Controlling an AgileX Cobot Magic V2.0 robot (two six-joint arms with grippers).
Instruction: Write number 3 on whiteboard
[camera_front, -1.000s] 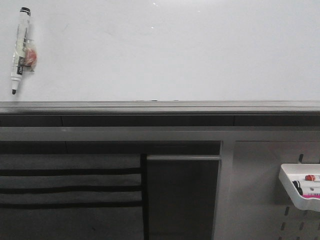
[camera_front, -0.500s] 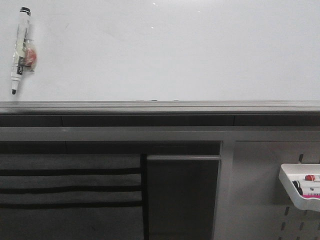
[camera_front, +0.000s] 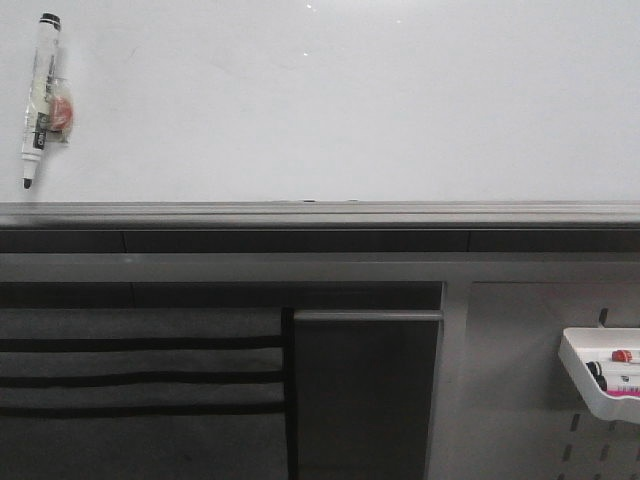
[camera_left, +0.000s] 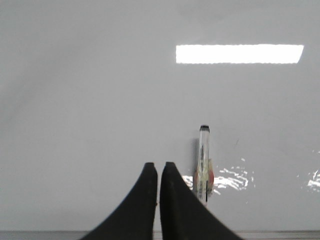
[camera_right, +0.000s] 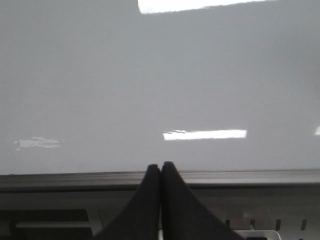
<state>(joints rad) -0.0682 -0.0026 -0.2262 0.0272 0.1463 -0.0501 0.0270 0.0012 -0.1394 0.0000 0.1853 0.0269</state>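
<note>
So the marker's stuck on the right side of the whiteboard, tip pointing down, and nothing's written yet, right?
Not quite. The front view shows the marker on the left side of the whiteboard, not the right. Its tip does point down, and no writing shows.

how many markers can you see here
2 at least. One marker hangs on the whiteboard at far left, tip down. Another marker lies in the white tray at lower right; more may be hidden there.

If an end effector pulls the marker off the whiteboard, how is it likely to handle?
The marker looks slim, rigid and probably light. It hangs on the whiteboard by a small clip-like piece, so it may resist briefly, then release. Its round barrel could slip or roll once freed.
</note>
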